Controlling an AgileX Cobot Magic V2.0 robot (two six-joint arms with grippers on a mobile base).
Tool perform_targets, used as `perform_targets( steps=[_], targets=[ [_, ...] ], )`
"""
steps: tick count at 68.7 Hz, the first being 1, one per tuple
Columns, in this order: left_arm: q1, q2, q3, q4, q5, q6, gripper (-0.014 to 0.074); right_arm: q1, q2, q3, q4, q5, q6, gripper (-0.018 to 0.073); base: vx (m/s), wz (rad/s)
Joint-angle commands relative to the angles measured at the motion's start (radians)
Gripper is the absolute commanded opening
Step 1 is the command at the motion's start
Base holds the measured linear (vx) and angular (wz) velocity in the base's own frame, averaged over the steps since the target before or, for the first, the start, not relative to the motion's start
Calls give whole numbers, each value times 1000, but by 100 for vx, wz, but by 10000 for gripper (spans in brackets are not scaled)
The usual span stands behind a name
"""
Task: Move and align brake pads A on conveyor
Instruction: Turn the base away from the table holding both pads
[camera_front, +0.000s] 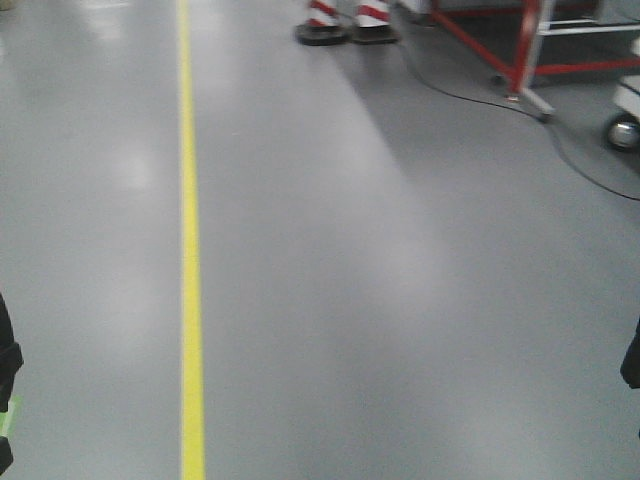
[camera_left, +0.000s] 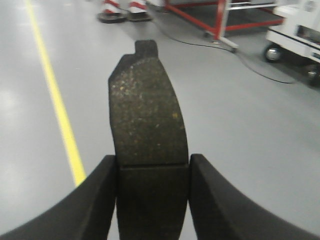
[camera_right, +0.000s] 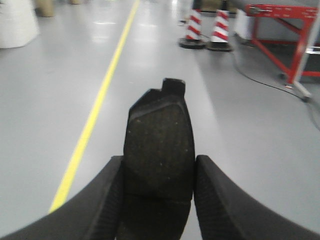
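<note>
In the left wrist view a dark grey, speckled brake pad (camera_left: 145, 110) points away from me, its groove level with the fingertips. My left gripper (camera_left: 152, 162) is shut on its two long edges. The right wrist view shows a second dark brake pad (camera_right: 159, 130) with a small tab at its far end, clamped the same way by my right gripper (camera_right: 159, 162). Both pads hang over bare grey floor. The conveyor is out of view in every frame. Dark arm parts (camera_front: 5, 365) (camera_front: 632, 355) show at the front view's side edges.
A yellow floor line (camera_front: 190, 300) runs away from me across the grey floor. Two red-and-white striped cones (camera_front: 345, 22) stand far ahead. At the far right are a red metal frame (camera_front: 525, 50), a cable (camera_front: 470, 100) on the floor and a white wheeled cart (camera_front: 625, 120).
</note>
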Motion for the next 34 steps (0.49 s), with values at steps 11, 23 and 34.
perform_targets(
  steps=[11,23,34],
  targets=[
    [-2,0,-29,1,-97,-1,-6,-2,7,-31,5,-96,-11,-4,3,65],
    [-2,0,-29,1,-97,-1,-6,-2,7,-31,5,-96,-11,-4,8,37],
    [-2,0,-29,1,-97,-1,-6,-2,7,-31,5,-96,-11,-4,13,25]
  ],
)
